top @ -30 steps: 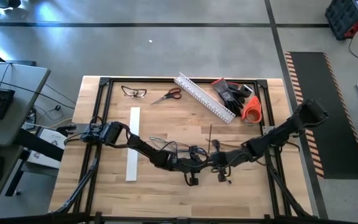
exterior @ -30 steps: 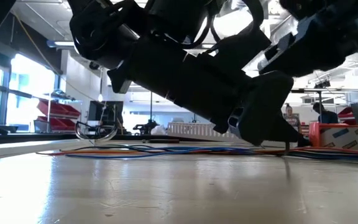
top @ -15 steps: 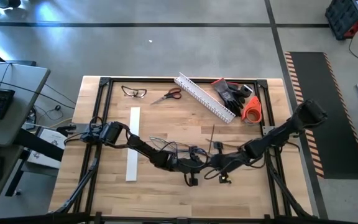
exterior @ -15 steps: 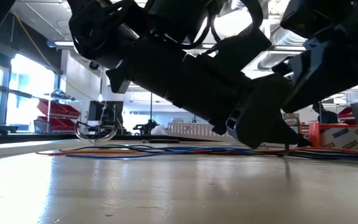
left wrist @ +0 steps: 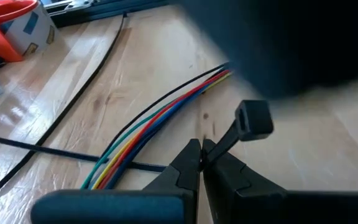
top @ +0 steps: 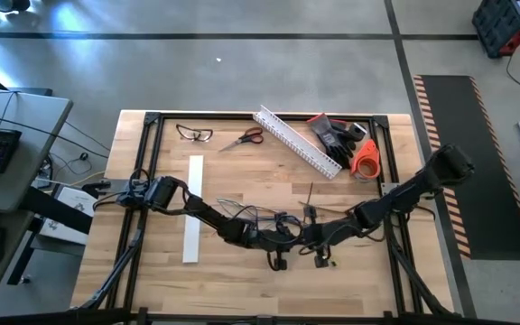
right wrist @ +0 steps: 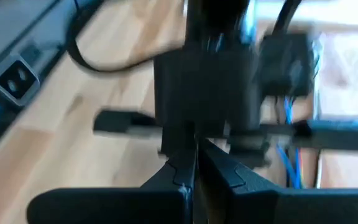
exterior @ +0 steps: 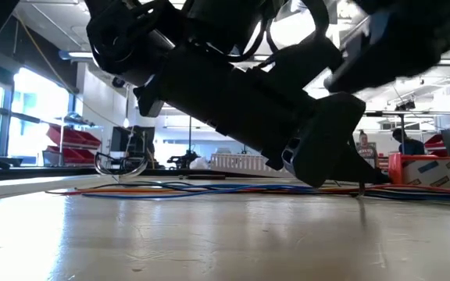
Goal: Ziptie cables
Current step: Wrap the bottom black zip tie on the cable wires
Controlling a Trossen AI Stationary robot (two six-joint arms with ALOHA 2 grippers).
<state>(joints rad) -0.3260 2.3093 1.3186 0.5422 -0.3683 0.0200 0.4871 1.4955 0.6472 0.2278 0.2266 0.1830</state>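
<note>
Pale wooden planks of the table [top: 152,271] are carrying everything. Nearest the front edge, both arms are meeting over the cables [left wrist: 143,124], which are lying flat on the wood. The left gripper [left wrist: 201,151] is pinching a ziptie [left wrist: 244,126] beside the cables; the right gripper [right wrist: 194,163] is clenched, whether on anything is unclear. Beyond the cables, a loose ziptie [top: 309,196] is lying; farther still, the white channel [top: 296,142].
</note>
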